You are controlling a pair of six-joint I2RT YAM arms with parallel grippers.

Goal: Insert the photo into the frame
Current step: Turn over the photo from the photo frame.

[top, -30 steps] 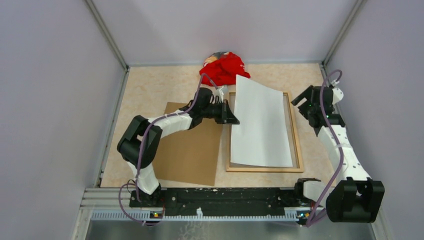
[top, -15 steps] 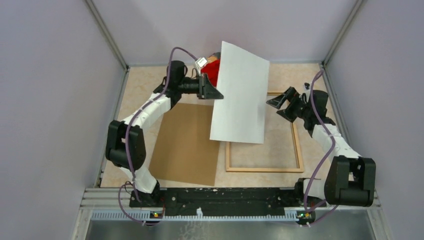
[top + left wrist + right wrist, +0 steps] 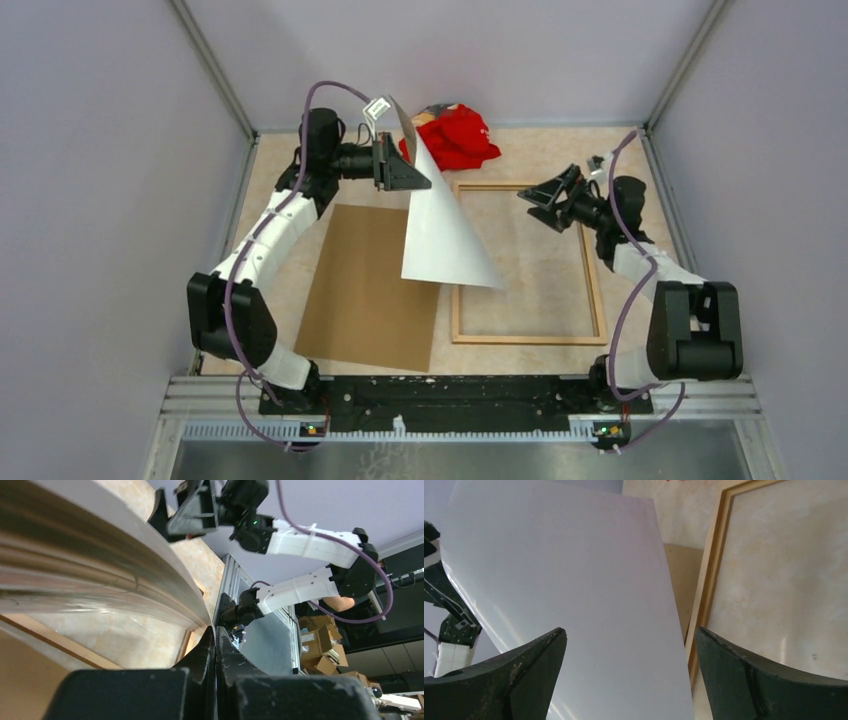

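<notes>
The photo hangs curled, long axis down, reverse rightward.

Left to right: board, photo aloft, seemingly clear of both, frame; cloth behind.

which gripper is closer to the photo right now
Left. The left gripper is shut on the photo's edge, holding it up off the table. The right gripper hangs over the frame, jaws open toward the photo's white side, not touching it.
</notes>
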